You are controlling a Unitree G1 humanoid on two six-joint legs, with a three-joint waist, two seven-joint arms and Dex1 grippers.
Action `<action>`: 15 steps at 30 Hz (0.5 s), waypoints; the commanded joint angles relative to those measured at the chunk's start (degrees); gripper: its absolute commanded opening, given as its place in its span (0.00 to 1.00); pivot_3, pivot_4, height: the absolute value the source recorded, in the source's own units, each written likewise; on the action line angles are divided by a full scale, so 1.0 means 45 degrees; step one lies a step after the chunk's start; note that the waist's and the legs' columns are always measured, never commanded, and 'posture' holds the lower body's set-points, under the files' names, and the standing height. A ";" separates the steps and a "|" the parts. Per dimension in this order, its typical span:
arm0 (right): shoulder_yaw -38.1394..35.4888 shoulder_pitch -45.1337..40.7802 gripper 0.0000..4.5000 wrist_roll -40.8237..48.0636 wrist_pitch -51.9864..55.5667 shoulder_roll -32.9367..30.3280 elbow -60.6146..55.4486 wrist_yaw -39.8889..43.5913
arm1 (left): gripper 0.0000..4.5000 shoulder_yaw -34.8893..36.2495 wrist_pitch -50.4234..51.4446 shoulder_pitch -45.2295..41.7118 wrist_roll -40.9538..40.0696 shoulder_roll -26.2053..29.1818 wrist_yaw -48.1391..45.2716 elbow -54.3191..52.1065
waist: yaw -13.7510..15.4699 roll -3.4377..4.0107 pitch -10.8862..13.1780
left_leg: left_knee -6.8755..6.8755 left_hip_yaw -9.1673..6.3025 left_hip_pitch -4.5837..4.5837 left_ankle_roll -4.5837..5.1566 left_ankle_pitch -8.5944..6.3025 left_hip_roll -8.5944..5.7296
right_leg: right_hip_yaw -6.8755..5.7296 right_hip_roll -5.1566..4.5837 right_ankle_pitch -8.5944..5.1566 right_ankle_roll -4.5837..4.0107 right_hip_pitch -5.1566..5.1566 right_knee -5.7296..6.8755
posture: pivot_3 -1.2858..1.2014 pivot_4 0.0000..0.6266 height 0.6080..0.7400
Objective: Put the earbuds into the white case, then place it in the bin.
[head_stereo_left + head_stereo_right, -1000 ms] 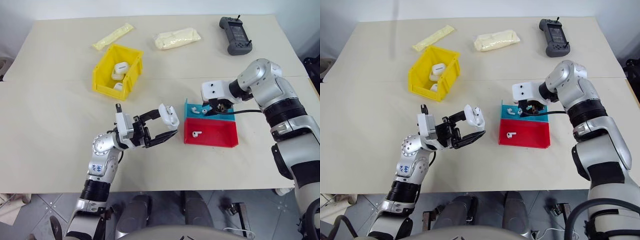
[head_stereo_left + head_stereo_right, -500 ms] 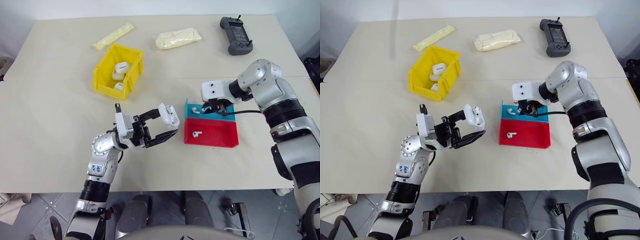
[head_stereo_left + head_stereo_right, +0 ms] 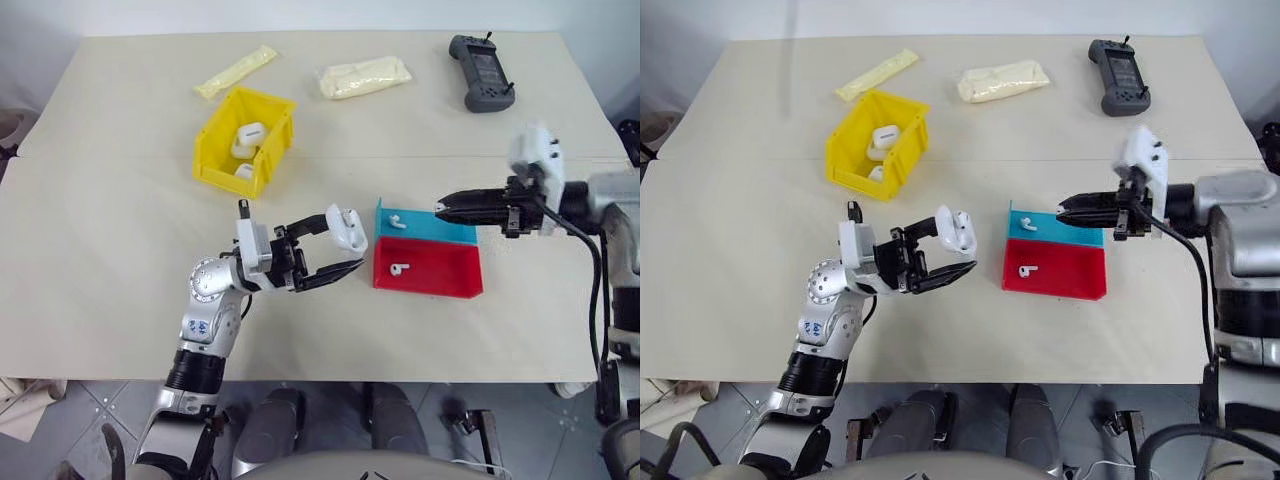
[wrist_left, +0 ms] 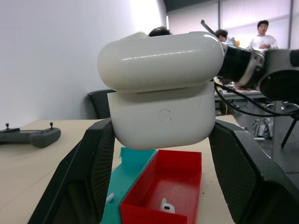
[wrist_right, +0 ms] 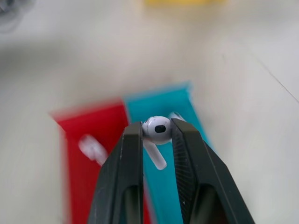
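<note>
An earbud (image 5: 157, 130) is pinched in the right tool (image 5: 156, 140); the case (image 4: 161, 88) is clamped in the left tool (image 3: 335, 245). Slight misalignment risks dropping the earbud.

The glossy white case (image 4: 161, 88), lid ajar, is being clamped between the left jaws. One earbud (image 5: 157, 130) is being pinched between the right jaws. The yellow bin (image 3: 245, 141) is lying well apart from both.

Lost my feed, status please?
Left gripper shut on white case. Right gripper shut on earbud, above blue tray. Trays between them.
</note>
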 commanded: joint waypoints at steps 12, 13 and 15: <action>-0.3519 0.1982 0.13 0.9066 0.5117 0.4925 -0.5474 -0.8060 | 0.60 -0.0064 0.0377 -0.0612 -0.0298 -0.0314 -0.0436 0.0278 | 0.0010 0.0000 0.0000 | -0.0002 -0.0014 0.0002 0.0003 0.0001 -0.0009 | 0.0001 -0.0006 0.0000 0.0000 0.0003 0.0014 | 0.52 0.24 1.00; -0.3505 0.2040 0.13 0.9559 0.5064 0.5119 -0.5597 -0.8554 | 0.60 -0.0053 0.0404 -0.0658 -0.0292 -0.0335 -0.0429 0.0304 | 0.0006 0.0000 0.0000 | -0.0002 -0.0014 0.0002 0.0003 0.0001 -0.0010 | 0.0001 -0.0005 0.0000 0.0000 0.0003 0.0016 | 0.52 0.24 1.00; -0.3288 0.2192 0.13 1.0321 0.4814 0.5370 -0.5865 -0.9320 | 0.60 -0.0038 0.0449 -0.0744 -0.0291 -0.0361 -0.0415 0.0366 | 0.0001 0.0001 -0.0001 | -0.0002 -0.0013 0.0003 0.0004 0.0002 -0.0014 | 0.0003 -0.0007 0.0000 0.0000 0.0004 0.0016 | 0.52 0.24 1.00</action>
